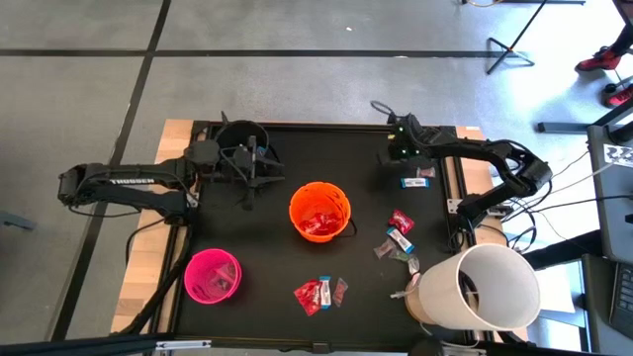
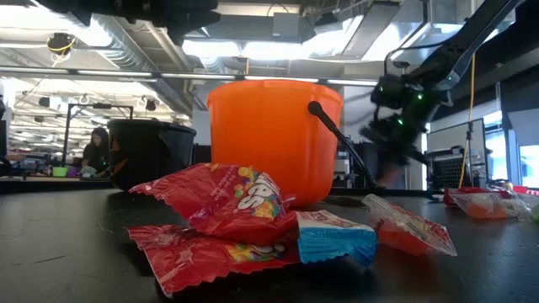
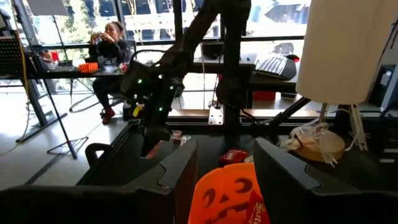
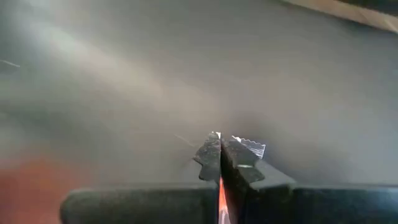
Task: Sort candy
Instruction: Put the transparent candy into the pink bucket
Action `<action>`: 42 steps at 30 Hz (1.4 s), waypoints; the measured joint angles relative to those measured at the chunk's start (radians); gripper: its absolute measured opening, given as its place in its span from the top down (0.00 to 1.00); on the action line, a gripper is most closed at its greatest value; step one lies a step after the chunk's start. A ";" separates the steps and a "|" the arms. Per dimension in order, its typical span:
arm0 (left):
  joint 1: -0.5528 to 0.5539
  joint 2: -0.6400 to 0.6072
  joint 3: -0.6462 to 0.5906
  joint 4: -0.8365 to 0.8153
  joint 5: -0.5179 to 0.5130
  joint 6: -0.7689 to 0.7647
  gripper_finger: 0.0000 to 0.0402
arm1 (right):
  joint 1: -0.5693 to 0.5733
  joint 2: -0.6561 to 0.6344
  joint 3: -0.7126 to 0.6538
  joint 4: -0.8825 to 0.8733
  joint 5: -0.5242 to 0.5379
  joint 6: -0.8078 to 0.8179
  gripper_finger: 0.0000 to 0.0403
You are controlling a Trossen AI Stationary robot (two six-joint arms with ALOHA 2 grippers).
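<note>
Covering a wooden table [image 1: 170, 259]: black mat [image 1: 247, 227], grey floor with dark lines all round.

Sitting mid-mat: orange bucket [image 1: 319, 211], red packets inside. Toward the left arm's side at the near edge: pink bucket [image 1: 212, 275]. At the far edge by the left gripper [image 1: 259, 176]: black bucket [image 1: 242, 136]. At the near right corner: large white container [image 1: 482, 287].

Lying loose on the mat: candy in three spots. Red packets [image 1: 316, 294] in a small heap near the front edge, seen close up in the low view with a blue-and-white bar [image 2: 334, 240] touching them. More packets [image 1: 398, 237] between the orange bucket and the white container. Another bar [image 1: 417, 182] alone, just beside the right arm.

Hovering near the black bucket, left gripper with fingers [image 3: 177, 171] spread, nothing between them, orange bucket showing past the gap.

Reaching over the far right part of the mat: right gripper [image 1: 399, 148], fingers pressed together, pinching a packet, a thin red sliver in the seam.

Beyond the table: open workshop, exposed pipes and ceiling lights, big windows, stands and cables on the floor. Seated at a far desk, a person [image 3: 112, 43], both hands raised to head height. At the high view's top right corner, red shoes [image 1: 601, 59].
</note>
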 joint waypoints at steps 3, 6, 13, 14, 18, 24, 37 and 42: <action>0.000 0.004 0.000 -0.004 -0.004 0.000 0.63 | 0.030 -0.022 0.000 0.169 -0.102 0.045 0.98; 0.000 0.006 0.000 0.002 -0.026 0.000 0.63 | 0.071 -0.026 0.000 0.390 -0.203 0.091 0.99; 0.000 0.007 0.000 0.000 -0.115 0.022 0.63 | 0.225 -0.025 0.001 0.926 -0.277 0.213 1.00; 0.000 0.007 0.000 0.001 -0.125 0.029 0.63 | 0.249 -0.025 0.003 0.980 -0.277 0.219 1.00; 0.000 0.018 0.000 0.028 -0.146 0.047 0.63 | 0.343 -0.025 0.057 1.011 -0.243 0.211 1.00; -0.027 0.096 0.000 0.131 -0.141 0.109 0.63 | 0.446 -0.017 0.168 0.932 -0.204 0.117 1.00; -0.039 0.234 0.000 0.258 -0.156 0.113 0.63 | 0.518 0.000 0.246 0.834 -0.129 0.037 1.00; -0.039 0.236 0.000 0.257 -0.155 0.134 0.63 | 0.524 0.019 0.247 0.840 -0.119 0.041 1.00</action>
